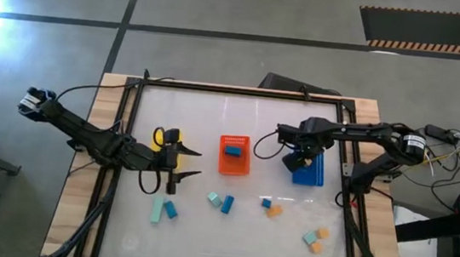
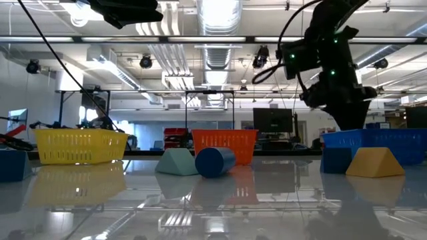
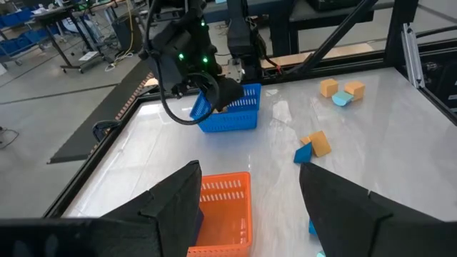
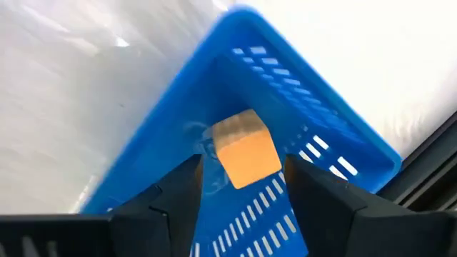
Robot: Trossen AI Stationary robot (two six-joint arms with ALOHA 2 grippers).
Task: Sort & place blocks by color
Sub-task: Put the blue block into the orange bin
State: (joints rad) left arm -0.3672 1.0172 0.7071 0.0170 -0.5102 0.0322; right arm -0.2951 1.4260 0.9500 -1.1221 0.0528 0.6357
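Right gripper [image 4: 239,187] over the blue basket [image 4: 164,157].
Its fingers flank an orange block [image 4: 246,150], seemingly loosened; left gripper [image 3: 246,193] waits wide.

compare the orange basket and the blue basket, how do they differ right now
The orange basket sits at the table's middle with a blue block inside; the blue basket sits further right with an orange block inside. The right hand hangs over the blue basket, while nothing is above the orange basket; the left hand waits open beside it. Both are slotted plastic baskets, each holding a block of the other's colour.
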